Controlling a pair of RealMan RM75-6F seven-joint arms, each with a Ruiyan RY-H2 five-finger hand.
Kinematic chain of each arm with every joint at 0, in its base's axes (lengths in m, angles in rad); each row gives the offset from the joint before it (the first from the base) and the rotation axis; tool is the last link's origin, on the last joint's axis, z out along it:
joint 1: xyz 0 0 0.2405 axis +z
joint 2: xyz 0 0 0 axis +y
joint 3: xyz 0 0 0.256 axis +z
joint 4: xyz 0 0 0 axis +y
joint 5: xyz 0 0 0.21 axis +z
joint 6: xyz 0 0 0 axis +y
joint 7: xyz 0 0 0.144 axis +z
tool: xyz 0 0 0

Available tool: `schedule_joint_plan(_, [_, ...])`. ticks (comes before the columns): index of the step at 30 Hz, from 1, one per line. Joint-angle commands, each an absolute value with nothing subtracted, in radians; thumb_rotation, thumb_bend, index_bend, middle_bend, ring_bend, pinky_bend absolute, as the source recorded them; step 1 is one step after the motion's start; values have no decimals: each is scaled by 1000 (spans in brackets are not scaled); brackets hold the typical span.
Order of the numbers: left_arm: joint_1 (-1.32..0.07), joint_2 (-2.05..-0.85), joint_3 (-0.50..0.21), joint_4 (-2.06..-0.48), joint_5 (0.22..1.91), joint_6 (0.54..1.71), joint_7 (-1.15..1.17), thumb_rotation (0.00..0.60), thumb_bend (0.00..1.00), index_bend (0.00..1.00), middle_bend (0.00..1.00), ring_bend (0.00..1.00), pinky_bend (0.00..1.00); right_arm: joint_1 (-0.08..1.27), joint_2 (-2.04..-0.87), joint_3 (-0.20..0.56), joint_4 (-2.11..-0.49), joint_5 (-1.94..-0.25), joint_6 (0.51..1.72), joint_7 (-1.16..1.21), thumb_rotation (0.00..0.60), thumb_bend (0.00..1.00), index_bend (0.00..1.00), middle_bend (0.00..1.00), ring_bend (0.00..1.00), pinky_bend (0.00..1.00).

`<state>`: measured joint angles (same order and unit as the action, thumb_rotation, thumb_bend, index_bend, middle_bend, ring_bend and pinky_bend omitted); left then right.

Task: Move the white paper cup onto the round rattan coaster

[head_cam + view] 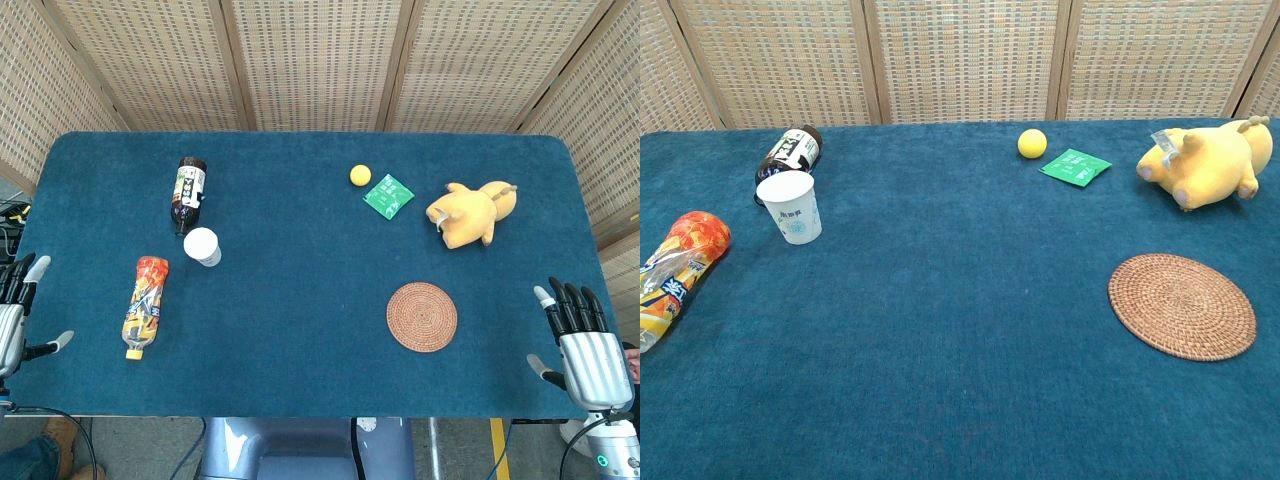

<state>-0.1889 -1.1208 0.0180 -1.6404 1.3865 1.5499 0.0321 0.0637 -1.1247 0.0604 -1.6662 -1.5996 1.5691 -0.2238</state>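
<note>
The white paper cup (202,246) (790,208) stands upright on the left half of the blue table, just in front of a dark bottle. The round rattan coaster (422,316) (1181,305) lies flat on the right half, with nothing on it. My left hand (18,308) hovers at the table's left edge with fingers spread, holding nothing, well left of the cup. My right hand (580,335) is at the front right corner, fingers apart and holding nothing, to the right of the coaster. Neither hand shows in the chest view.
A dark bottle (189,193) (790,154) lies behind the cup. An orange bottle (145,304) (670,274) lies front left. A small yellow ball (360,175), a green packet (388,195) and a yellow plush toy (472,212) sit at the back right.
</note>
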Motion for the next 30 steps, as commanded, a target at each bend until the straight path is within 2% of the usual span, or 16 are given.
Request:
schedule_joint_plan(1, [-181, -1112, 21, -1657, 1403, 1554, 44, 600, 0, 0, 0, 0, 0, 61, -1124, 57, -1665, -1600, 1568, -225, 600, 0, 60, 0, 0, 0])
schedule_joint_plan(10, [-191, -1114, -12, -1652, 1382, 1516, 44, 600, 0, 0, 0, 0, 0, 56, -1116, 54, -1682, -1612, 1579, -222, 600, 0, 62, 0, 0, 0])
schedule_joint_plan(13, [-265, -1124, -53, -1615, 1358, 1412, 66, 600, 0, 0, 0, 0, 0, 56, -1114, 57, -1691, -1615, 1583, -227, 600, 0, 66, 0, 0, 0])
schedule_joint_plan(18, [-455, -1146, -126, -1511, 1343, 1150, 48, 600, 0, 0, 0, 0, 0, 58, -1113, 65, -1699, -1605, 1582, -238, 600, 0, 70, 0, 0, 0])
schedule_joint_plan(24, [-651, -1227, -150, -1345, 1374, 881, -4, 600, 0, 0, 0, 0, 0, 59, -1116, 73, -1692, -1575, 1568, -249, 600, 0, 78, 0, 0, 0])
schedule_joint_plan(30, [-758, -1344, -168, -1190, 1369, 770, 9, 600, 0, 0, 0, 0, 0, 66, -1118, 73, -1681, -1550, 1539, -240, 600, 0, 82, 0, 0, 0])
